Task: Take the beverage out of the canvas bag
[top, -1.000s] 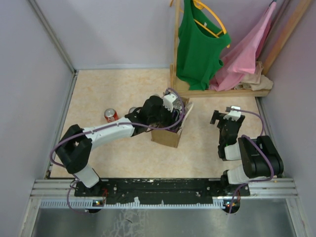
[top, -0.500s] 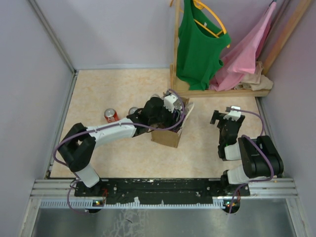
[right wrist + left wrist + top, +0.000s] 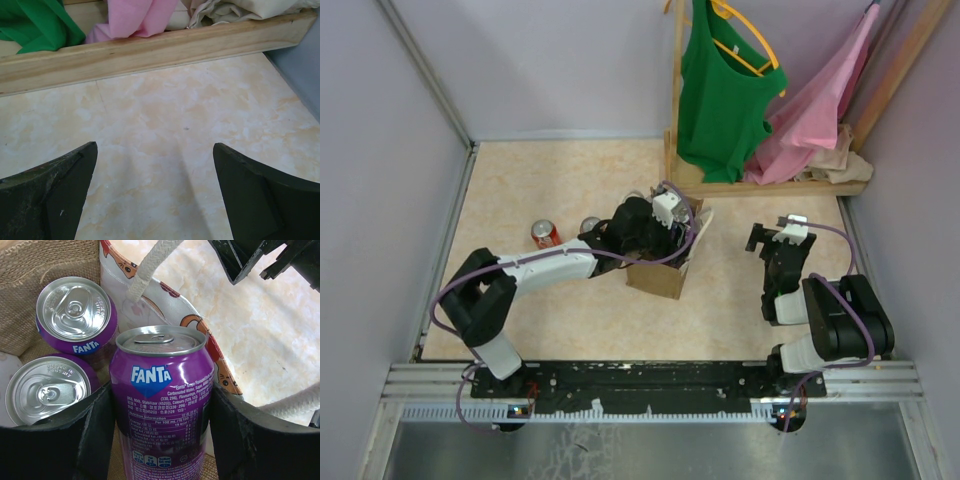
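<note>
Left hand (image 3: 667, 232) is at the mouth of the bag (image 3: 658, 276), arm reaching in from the bag's left. Wrist view: left hand (image 3: 162, 440) is pinching the Fanta can (image 3: 162, 385), one finger flat on each side of it. Can is upright, purple, label facing the camera, tab unopened. It sits inside the bag, against the printed lining (image 3: 210, 340) on the right wall, and its lid looks higher than its neighbours' lids. Two spare cans, also purple Fanta, stand in the bag to its left: one (image 3: 75, 310) at the burlap wall, one (image 3: 45, 390) just beside the left finger. White rope handle (image 3: 150, 265) loops over the bag's rim behind the held can. Right hand (image 3: 772, 238) is well to the right of the bag, touching nothing; in its wrist view the right hand (image 3: 155, 190) is spread wide above bare tabletop (image 3: 165, 120). Left of the bag: red can (image 3: 543, 234) upright on the tabletop, silver can (image 3: 589, 224) between it and the bag. Behind the bag: wooden rack (image 3: 760, 187) with green shirt (image 3: 720, 90) and pink cloth (image 3: 820, 110) hanging.
</note>
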### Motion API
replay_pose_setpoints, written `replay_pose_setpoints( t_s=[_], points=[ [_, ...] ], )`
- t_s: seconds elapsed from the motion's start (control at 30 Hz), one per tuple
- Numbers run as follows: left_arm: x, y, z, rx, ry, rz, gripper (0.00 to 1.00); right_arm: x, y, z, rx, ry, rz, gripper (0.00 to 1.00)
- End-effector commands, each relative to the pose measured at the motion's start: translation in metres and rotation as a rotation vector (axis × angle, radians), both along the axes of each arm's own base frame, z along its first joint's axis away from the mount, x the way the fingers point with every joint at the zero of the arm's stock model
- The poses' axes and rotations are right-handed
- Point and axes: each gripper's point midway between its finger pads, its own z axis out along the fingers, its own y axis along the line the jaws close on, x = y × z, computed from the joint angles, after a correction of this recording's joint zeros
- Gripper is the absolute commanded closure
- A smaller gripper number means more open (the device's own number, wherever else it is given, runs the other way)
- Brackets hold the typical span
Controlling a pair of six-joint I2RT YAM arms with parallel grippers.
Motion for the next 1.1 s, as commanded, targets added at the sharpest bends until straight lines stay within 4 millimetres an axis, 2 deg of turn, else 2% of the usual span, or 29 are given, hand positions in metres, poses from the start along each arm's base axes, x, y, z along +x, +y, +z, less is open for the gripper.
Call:
replay_pose_setpoints(
  t_s=[0.0,0.07,0.17,0.23,0.33,0.5,0.7,0.9,0.97,1.07],
  points=[
    [0.003,-0.016,0.031,-0.106,-0.051,-0.026,0.34,0.007,0.000,0.016,0.008,-0.056,-0.004,0.01],
    [0.003,-0.016,0.028,-0.101,-0.046,-0.025,0.30,0.006,-0.001,0.015,0.006,-0.055,-0.004,0.01],
    [0.003,-0.017,0.027,-0.097,-0.038,-0.029,0.11,0.007,0.000,0.015,0.007,-0.055,-0.004,0.01],
    [0.003,-0.018,0.025,-0.092,-0.034,-0.032,0.08,0.006,0.000,0.015,0.007,-0.054,-0.004,0.01],
    [0.003,-0.018,0.023,-0.087,-0.031,-0.032,0.07,0.007,0.000,0.016,0.007,-0.056,-0.004,0.01],
    [0.003,-0.018,0.021,-0.078,-0.027,-0.030,0.15,0.007,0.000,0.015,0.008,-0.055,-0.004,0.01],
    [0.006,-0.015,0.018,-0.051,-0.018,-0.010,0.10,0.007,0.000,0.015,0.008,-0.055,-0.004,0.01],
    [0.012,-0.015,0.033,-0.060,-0.069,0.000,0.07,0.007,0.000,0.016,0.007,-0.055,-0.003,0.01],
    [0.019,-0.016,0.033,-0.034,-0.062,0.022,0.06,0.007,0.000,0.016,0.007,-0.055,-0.003,0.01],
    [0.026,-0.017,0.022,0.019,-0.023,0.050,0.07,0.006,0.000,0.015,0.007,-0.054,-0.004,0.01]
  ],
)
